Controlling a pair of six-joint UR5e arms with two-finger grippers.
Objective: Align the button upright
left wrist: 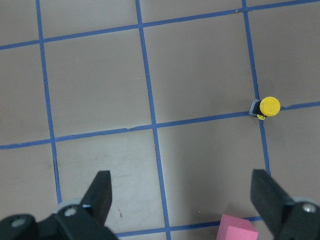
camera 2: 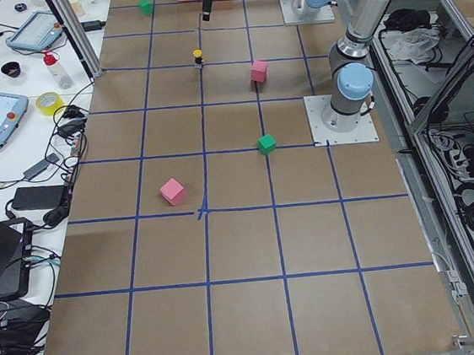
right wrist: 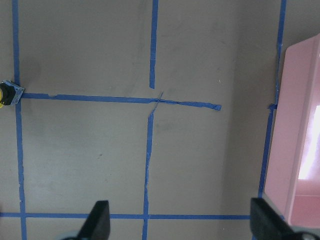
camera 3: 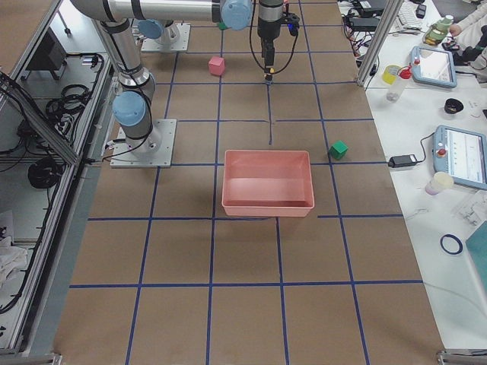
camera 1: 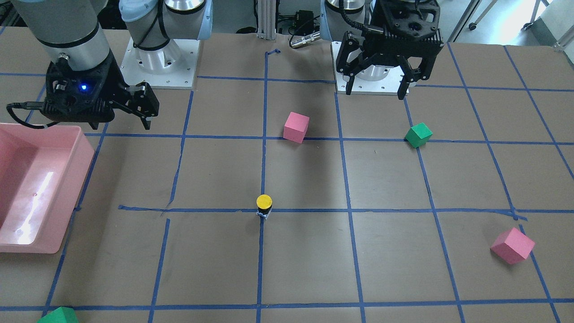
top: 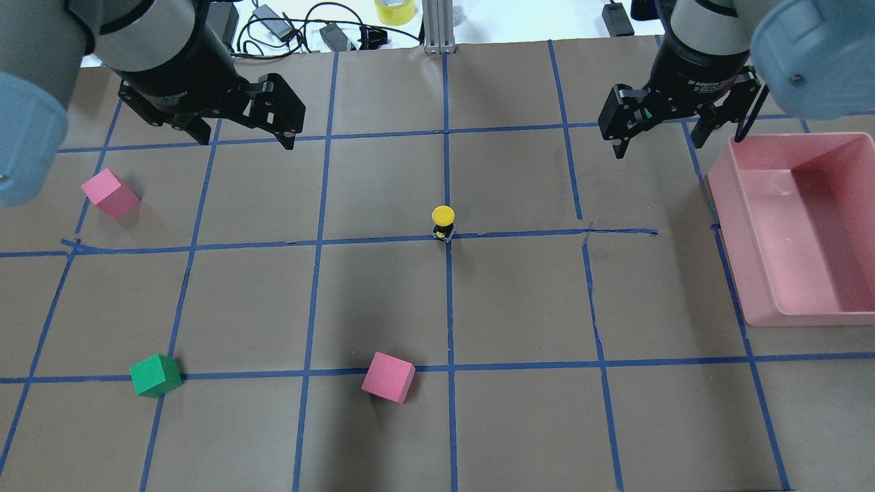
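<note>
The button [camera 1: 264, 206] has a yellow round cap on a black body. It stands upright on a blue tape crossing at the table's middle, and also shows in the overhead view [top: 443, 222] and the left wrist view [left wrist: 267, 106]. In the right wrist view [right wrist: 4, 94] it is only partly visible at the left edge. My left gripper [camera 1: 376, 89] [top: 247, 140] is open and empty, raised well back from the button. My right gripper [top: 660, 145] [camera 1: 134, 119] is open and empty, raised beside the pink bin.
A pink bin [top: 793, 140] [camera 1: 40, 127] sits on my right side. Two pink cubes [top: 388, 377] [top: 110, 193] and a green cube [top: 156, 375] lie on my left half. Another green cube [camera 1: 58, 316] lies at the far edge by the bin.
</note>
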